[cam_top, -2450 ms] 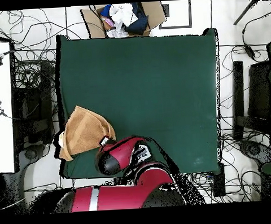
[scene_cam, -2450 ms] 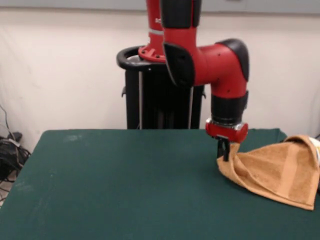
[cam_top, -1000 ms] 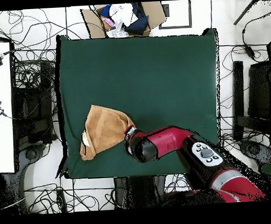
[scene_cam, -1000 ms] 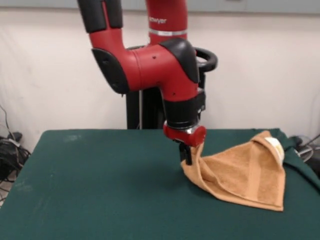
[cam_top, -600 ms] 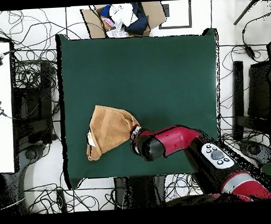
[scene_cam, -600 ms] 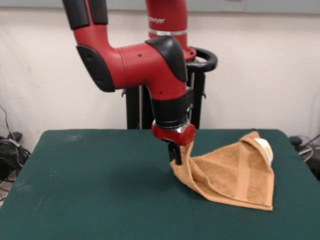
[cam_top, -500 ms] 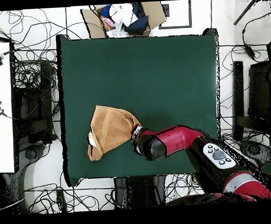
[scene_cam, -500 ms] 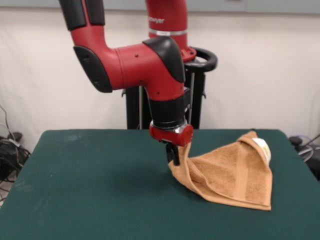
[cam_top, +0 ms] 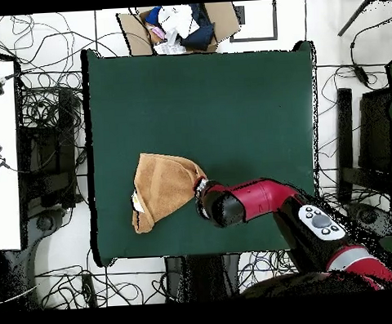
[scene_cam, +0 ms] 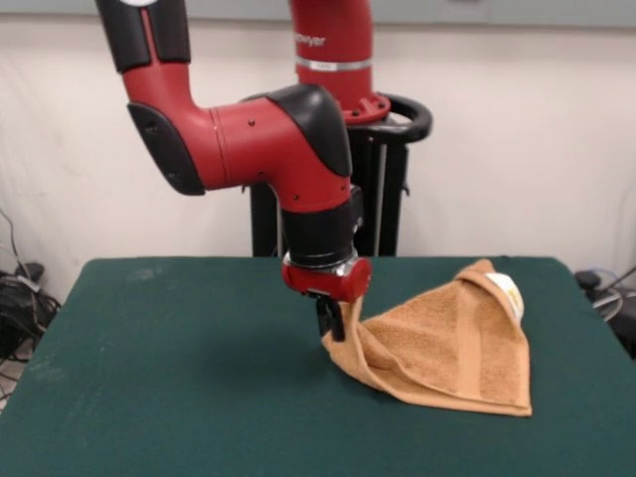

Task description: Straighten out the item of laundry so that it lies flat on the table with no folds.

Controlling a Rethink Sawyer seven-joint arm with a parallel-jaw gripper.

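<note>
The item of laundry (scene_cam: 452, 343) is an orange-tan towel, folded into a rough triangle on the green table (scene_cam: 169, 388). Its white label (scene_cam: 511, 295) shows at the raised right corner. My gripper (scene_cam: 333, 323) is shut on the towel's left corner and holds it a little above the table. In the overhead view the towel (cam_top: 161, 187) lies left of centre, with the gripper (cam_top: 201, 187) at its right corner under the red arm. The rest of the cloth trails on the table (cam_top: 229, 101).
A cardboard box of clothes (cam_top: 180, 26) sits beyond the table's far edge in the overhead view. Cables cover the floor around the table. A white bench (cam_top: 1, 154) stands at the left.
My gripper has dragged the towel along the table, leftward in the front view and rightward in the overhead view. The towel has come fully in from the table's edge.
</note>
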